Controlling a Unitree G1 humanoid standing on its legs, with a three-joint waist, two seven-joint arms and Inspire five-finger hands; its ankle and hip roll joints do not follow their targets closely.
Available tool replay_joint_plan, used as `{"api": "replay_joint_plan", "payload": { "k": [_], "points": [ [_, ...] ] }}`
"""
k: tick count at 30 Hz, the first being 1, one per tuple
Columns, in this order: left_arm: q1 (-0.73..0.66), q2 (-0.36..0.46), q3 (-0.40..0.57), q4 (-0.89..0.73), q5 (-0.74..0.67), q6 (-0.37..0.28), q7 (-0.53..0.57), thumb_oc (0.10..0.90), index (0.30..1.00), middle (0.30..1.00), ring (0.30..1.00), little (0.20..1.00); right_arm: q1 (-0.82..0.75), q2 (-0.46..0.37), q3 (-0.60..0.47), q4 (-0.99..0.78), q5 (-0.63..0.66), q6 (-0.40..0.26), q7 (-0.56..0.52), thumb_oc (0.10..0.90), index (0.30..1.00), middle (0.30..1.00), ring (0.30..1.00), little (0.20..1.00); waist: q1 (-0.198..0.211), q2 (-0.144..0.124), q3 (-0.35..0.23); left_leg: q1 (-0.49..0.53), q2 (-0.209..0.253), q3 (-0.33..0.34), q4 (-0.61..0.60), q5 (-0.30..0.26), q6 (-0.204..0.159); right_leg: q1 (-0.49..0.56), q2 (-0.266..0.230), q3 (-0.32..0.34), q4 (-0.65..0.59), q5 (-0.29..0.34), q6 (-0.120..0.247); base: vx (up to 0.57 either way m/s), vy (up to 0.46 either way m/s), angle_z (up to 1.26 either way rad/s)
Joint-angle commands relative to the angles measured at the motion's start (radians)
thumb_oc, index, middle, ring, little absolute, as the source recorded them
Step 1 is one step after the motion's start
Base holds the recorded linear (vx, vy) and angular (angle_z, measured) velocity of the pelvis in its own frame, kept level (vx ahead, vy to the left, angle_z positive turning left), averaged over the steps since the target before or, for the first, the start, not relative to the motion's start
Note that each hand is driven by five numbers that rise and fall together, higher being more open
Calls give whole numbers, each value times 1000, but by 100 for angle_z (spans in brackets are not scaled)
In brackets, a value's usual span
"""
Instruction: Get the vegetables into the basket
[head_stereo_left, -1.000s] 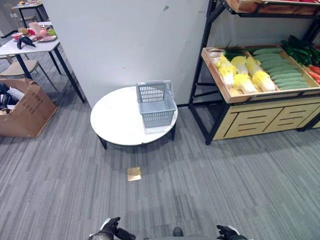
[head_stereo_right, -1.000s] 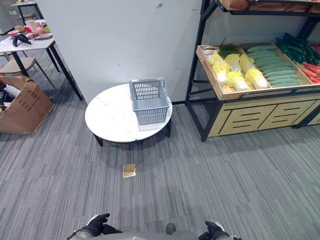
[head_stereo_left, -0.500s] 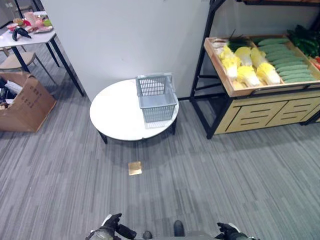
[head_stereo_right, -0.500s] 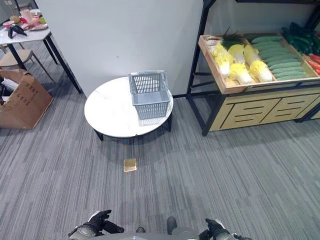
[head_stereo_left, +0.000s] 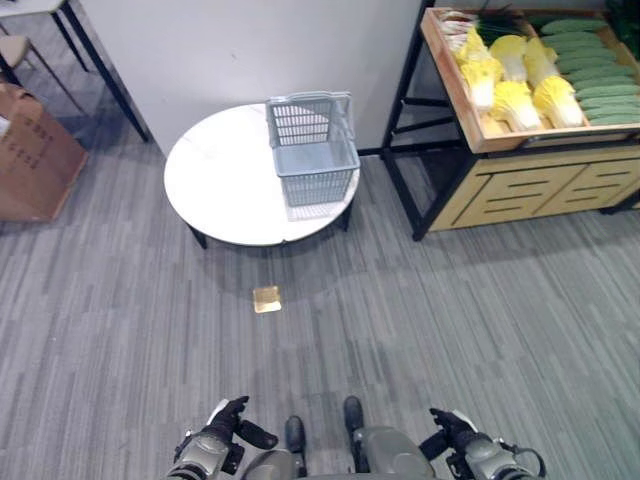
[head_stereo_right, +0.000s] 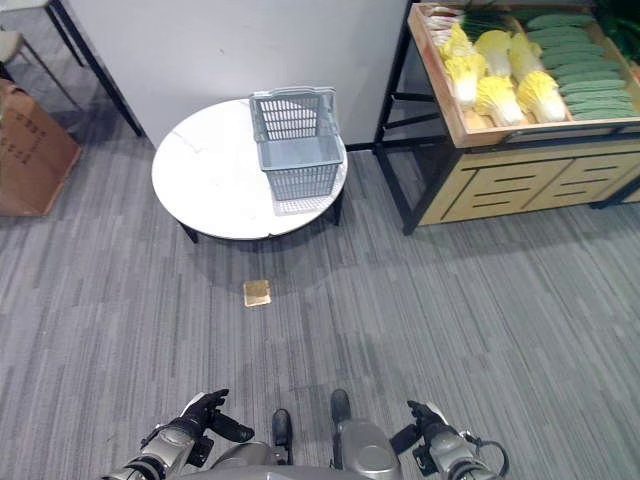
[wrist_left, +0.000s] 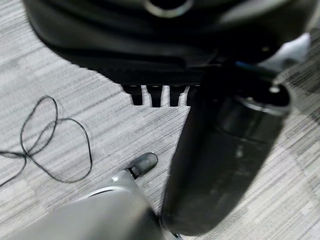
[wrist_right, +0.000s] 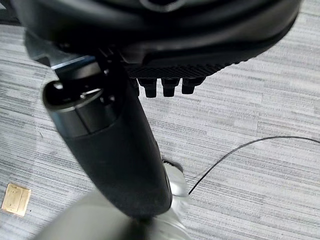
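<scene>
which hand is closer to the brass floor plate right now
Left. The left hand hangs low near the robot's side, almost straight behind the brass floor plate; the right hand hangs well off to the plate's right.

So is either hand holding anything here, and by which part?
Nothing is held. The left hand and right hand hang well above the floor, fingers relaxed around nothing; the basket sits untouched on the round table.

Left hand (head_stereo_left: 222, 422) low at the lower left of the head views, fingers relaxed and loosely spread, thumb jutting inward, nothing held. Right hand (head_stereo_left: 452, 432) low at the lower right, likewise empty and relaxed (fingertips (wrist_right: 163, 88) short and straight in its wrist view). Both arms hanging close by the sides.
</scene>
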Motion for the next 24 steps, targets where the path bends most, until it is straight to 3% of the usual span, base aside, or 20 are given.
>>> {"api": "replay_joint_plan", "payload": {
  "k": [1,4,5,6,9,12,15,18,19,24],
  "points": [
    [26,34,-8,20,-16,8,-1,900,1000,1000,1000,1000,4,-21,-27,-9,65,-17,-8,900,1000,1000,1000,1000,-16,-24,3,39,-30,-17,46,-62,-46,-10,-83,49,42,142,72,211,51,23],
    [12,33,-1,38,-19,4,2,900,1000,1000,1000,1000,8,-18,-22,6,64,-21,-9,900,1000,1000,1000,1000,-47,-43,16,90,-55,-57,26,-92,-49,-85,-52,63,-130,164,70,204,-13,11],
    [13,32,-1,39,-19,4,2,900,1000,1000,1000,1000,8,-19,-21,6,64,-21,-9,900,1000,1000,1000,1000,-49,-37,18,96,-49,-59,26,-98,-49,-77,-48,59,-134,162,70,310,-33,6],
    [12,31,-3,40,-11,3,3,900,1000,1000,1000,1000,15,-18,-14,12,58,-21,-8,900,1000,1000,1000,1000,-74,-45,28,134,-54,-90,15,-116,-49,-119,-16,88,-220,210,84,324,-29,11],
    [7,27,-5,47,-7,4,3,900,1000,1000,1000,1000,29,-12,-18,19,59,-16,-7,900,1000,1000,1000,1000,-104,-43,32,190,-50,-127,3,-143,-54,-175,-4,14,-325,259,97,334,-30,49],
    [7,18,-8,53,4,5,2,900,1000,1000,1000,1000,42,-11,-11,15,38,-17,-5,900,1000,1000,1000,1000,-126,-47,24,233,-61,-154,3,-171,-57,-188,-3,-63,-330,274,92,235,-45,64],
    [12,2,-23,54,14,10,1,900,1000,1000,1000,1000,57,-24,-2,21,28,-18,-5,900,1000,1000,1000,1000,-139,-31,0,253,-45,-188,3,-178,-72,-163,-2,-49,-318,276,59,210,-111,28],
    [3,-7,-35,56,9,15,1,900,1000,1000,1000,1000,55,-36,-5,34,27,-14,-2,900,1000,1000,1000,1000,-156,6,-20,252,-3,-218,3,-138,-101,-163,4,-62,-284,257,34,247,-147,57],
    [3,-9,-35,59,12,14,4,900,1000,1000,1000,1000,58,-37,-9,41,24,-12,1,900,1000,1000,1000,1000,-157,23,-36,265,21,-218,21,-88,-124,-166,10,-101,-243,228,17,377,-222,53],
    [-4,-24,-49,49,13,20,13,900,1000,1000,1000,1000,51,-52,-14,21,48,-19,-6,900,1000,1000,1000,1000,-173,56,-45,237,58,-214,108,1,-180,-123,22,-137,-232,167,-12,233,-156,36]
  ]
}}
